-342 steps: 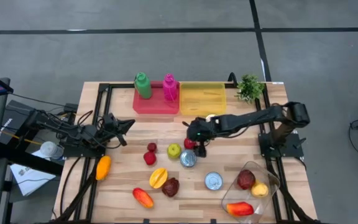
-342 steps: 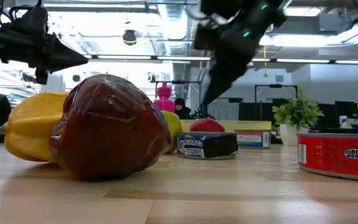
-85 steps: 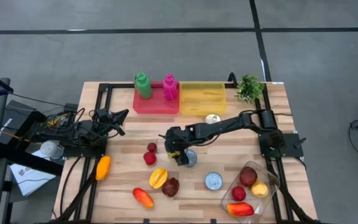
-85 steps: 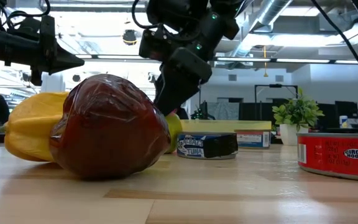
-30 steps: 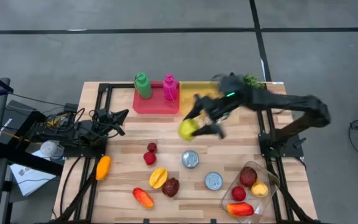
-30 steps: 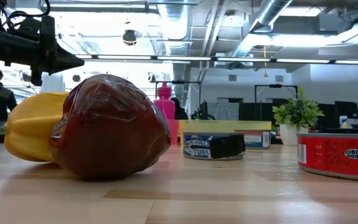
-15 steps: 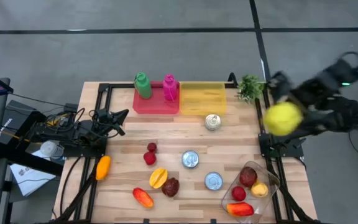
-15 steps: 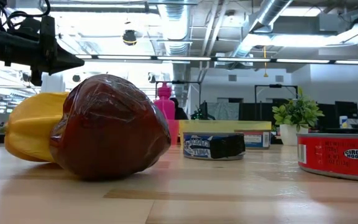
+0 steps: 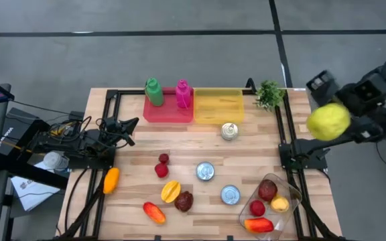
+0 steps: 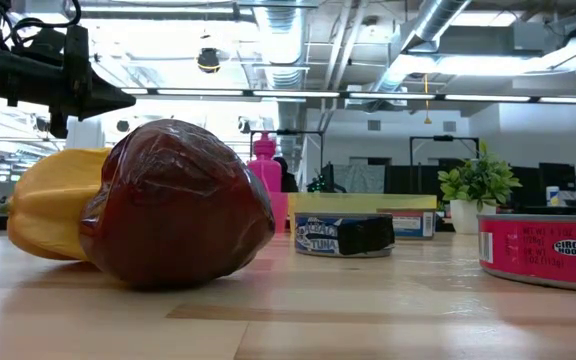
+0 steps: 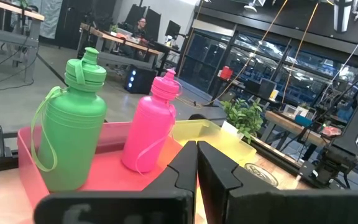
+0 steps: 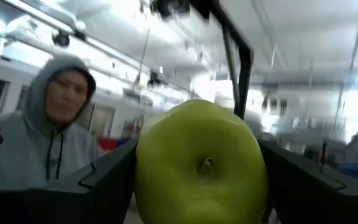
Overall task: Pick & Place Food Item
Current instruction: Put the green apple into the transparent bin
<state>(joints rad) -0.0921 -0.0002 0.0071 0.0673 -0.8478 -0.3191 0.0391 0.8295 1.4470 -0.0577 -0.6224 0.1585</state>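
Note:
A yellow-green apple point(image 9: 328, 122) is held high in my right gripper point(image 9: 334, 124), past the table's right edge. In the right wrist view the apple point(image 12: 201, 165) fills the space between the two dark fingers, its dimpled end toward the camera. My left gripper point(image 9: 133, 122) is shut and empty at the table's left side, pointing toward the red tray point(image 9: 167, 112). It also shows in the left wrist view point(image 11: 196, 165) and the low view point(image 10: 118, 98). A clear container point(image 9: 293, 194) at the near right holds red and yellow fruit. My right gripper pinches the apple between its two fingers, one finger point(image 12: 104, 177) on each of two opposite sides point(image 12: 148, 171). The apple is lifted clear of the table, its dimpled end point(image 12: 207, 163) facing back toward the wrist.
The table holds three cans point(image 9: 204, 171), several loose fruits point(image 9: 171, 191), an orange item point(image 9: 111, 179), a yellow tray point(image 9: 218, 105), green point(image 9: 154, 92) and pink point(image 9: 183, 94) bottles, and a small plant point(image 9: 269, 94). A person in a grey hood point(image 12: 61, 143) stands beyond the table.
My right gripper has picked the apple up from the table's middle and carried it toward the right edge and past it, rising as it went, and it has kept hold. The low view no longer shows the arm.

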